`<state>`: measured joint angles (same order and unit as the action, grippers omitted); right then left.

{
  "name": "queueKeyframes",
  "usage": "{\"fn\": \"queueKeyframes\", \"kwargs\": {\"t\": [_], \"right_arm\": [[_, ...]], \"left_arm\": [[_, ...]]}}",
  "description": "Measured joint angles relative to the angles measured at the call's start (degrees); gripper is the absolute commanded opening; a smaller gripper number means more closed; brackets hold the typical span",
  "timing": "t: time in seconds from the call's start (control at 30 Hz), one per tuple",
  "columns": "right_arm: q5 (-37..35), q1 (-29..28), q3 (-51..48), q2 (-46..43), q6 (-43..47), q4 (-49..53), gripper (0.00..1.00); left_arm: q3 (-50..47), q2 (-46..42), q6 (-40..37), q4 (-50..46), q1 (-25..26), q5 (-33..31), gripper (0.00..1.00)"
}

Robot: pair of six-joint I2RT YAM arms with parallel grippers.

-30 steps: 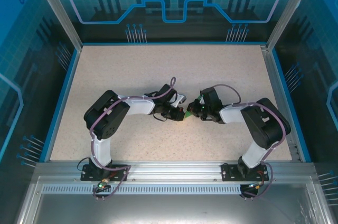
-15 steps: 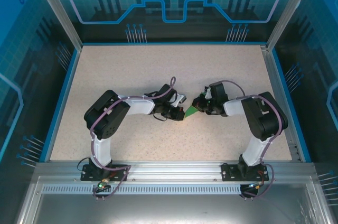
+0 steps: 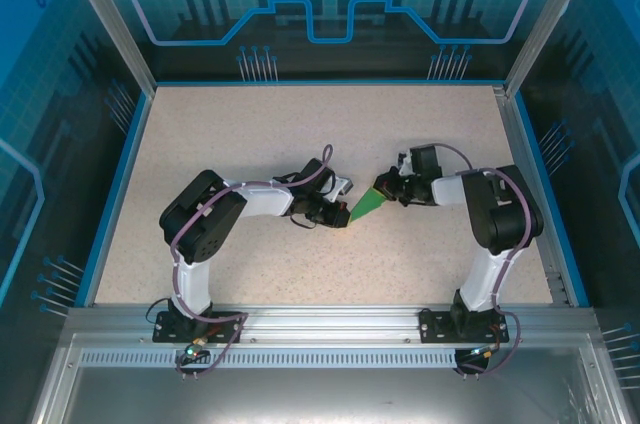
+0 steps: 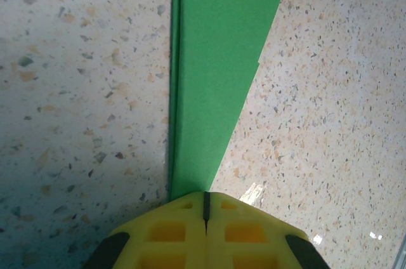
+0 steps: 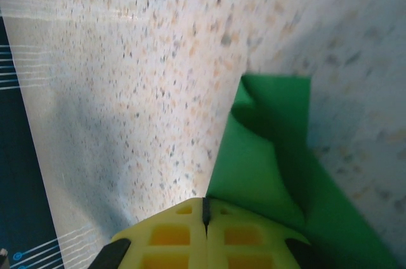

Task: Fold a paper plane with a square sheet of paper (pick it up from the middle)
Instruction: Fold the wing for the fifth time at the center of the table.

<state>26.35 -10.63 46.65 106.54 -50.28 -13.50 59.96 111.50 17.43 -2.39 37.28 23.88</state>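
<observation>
- Table [image 3: 250,139]: speckled beige top, blue-edged; unchanged.
- Left arm [image 3: 205,229]: elbow bent, forearm reaching right toward centre; same pose as a second ago.
- Right arm [image 3: 497,214]: wrist pulled back to the right and slightly up-table since a second ago.
- Left gripper [image 3: 344,215] [image 4: 204,200]: yellow fingertips pressed together, clamped on the narrow end of the paper plane [image 3: 366,206].
- Right gripper [image 3: 386,187] [image 5: 205,209]: fingertips likewise closed, pressing along the plane toward its opposite, wider end.
- Paper plane, mid-table, lying between both grippers: more green exposed than before.
  - Left wrist view [image 4: 219,72]: bright, plain, long tapering strip, layered fold edge down its left side.
  - Right wrist view [image 5: 266,155]: overlapping layers, curled flap at the far corner.
</observation>
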Motion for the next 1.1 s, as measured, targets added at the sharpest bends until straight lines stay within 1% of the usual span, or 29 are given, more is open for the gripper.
{"fn": "queueKeyframes", "kwargs": {"t": [0.23,0.43,0.53,0.73,0.83,1.0,1.1], "right_arm": [[0.17,2.54,3.65,2.1,1.07,2.49,0.01],[-2.32,4.2,6.54,3.45,1.53,3.5,0.01],[-2.47,5.35,7.89,4.33,1.49,4.02,0.01],[-2.1,5.6,10.36,5.4,1.51,6.69,0.01],[-3.08,6.29,11.8,6.12,1.73,6.64,0.01],[-3.89,8.59,12.7,5.55,2.82,7.06,0.01],[-4.02,8.81,12.46,3.54,3.74,8.37,0.03]], "left_arm": [[0.0,0.0,-0.02,0.0,0.0,0.0,0.0],[0.0,0.0,-0.02,0.04,0.0,0.0,0.0],[0.0,0.0,-0.02,0.04,0.0,0.0,0.0],[0.0,0.0,-0.02,0.07,0.0,0.0,0.0],[0.0,0.0,-0.02,0.07,0.0,0.02,0.0],[0.2,0.0,0.0,-0.09,0.0,0.11,0.0],[0.33,0.0,0.02,-0.35,-0.04,0.37,0.0]]}}
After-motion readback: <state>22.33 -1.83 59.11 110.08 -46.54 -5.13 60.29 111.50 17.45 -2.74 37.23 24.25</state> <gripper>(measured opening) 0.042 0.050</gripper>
